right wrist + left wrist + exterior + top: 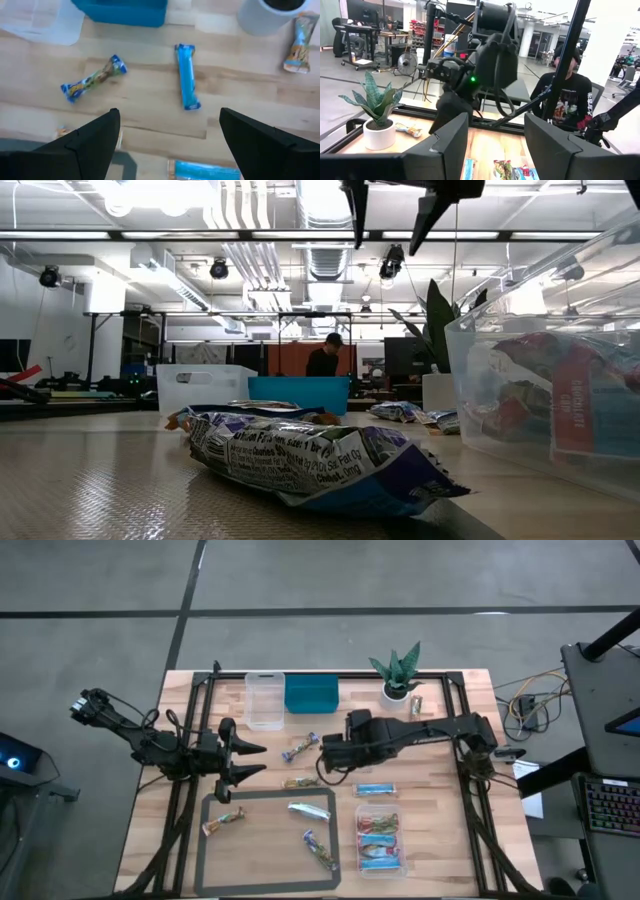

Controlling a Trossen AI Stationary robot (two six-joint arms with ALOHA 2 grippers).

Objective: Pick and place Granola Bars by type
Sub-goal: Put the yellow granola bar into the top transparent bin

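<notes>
My right gripper (167,137) was wide open and held nothing. It hung over the wooden table (440,830), above a bright blue bar (186,76) and a twisted blue bar (93,79). Other bars lay inside the grey taped square (205,840), and more sat in a clear tub (380,838). My left gripper (255,761) waited partly open, empty, beside that square.

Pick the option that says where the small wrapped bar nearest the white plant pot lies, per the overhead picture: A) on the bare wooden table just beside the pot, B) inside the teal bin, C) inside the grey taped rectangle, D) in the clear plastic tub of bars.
A: the small wrapped bar lies on the wooden table right beside the white plant pot, outside every container.
</notes>
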